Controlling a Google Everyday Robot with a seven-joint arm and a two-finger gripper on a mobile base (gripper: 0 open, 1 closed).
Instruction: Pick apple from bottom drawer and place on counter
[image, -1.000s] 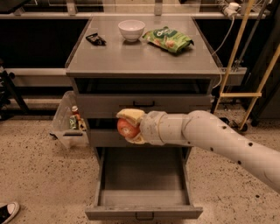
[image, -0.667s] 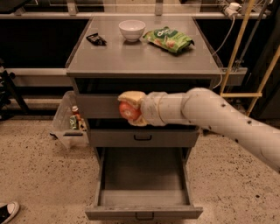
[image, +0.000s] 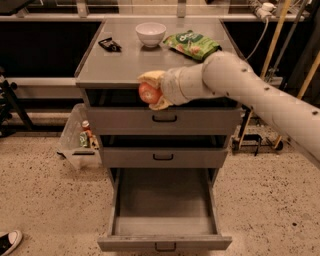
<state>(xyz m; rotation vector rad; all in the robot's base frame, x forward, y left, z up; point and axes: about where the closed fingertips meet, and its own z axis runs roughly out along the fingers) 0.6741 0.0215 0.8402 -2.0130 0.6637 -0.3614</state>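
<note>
My gripper (image: 151, 92) is shut on the apple (image: 148, 93), a small red-orange fruit held between tan fingers. It hangs at the front edge of the counter (image: 125, 62), just at rim height, in front of the top drawer. My white arm reaches in from the right. The bottom drawer (image: 164, 220) is pulled fully open below and its inside shows nothing.
On the counter stand a white bowl (image: 150, 33), a green snack bag (image: 192, 44) and a small black item (image: 109, 44). The top drawer (image: 164, 118) and middle drawer (image: 164, 156) are closed. A clear bin (image: 79, 137) with bottles sits on the floor at left.
My gripper has risen with the apple from the level of the middle drawers up to the counter's front edge.
</note>
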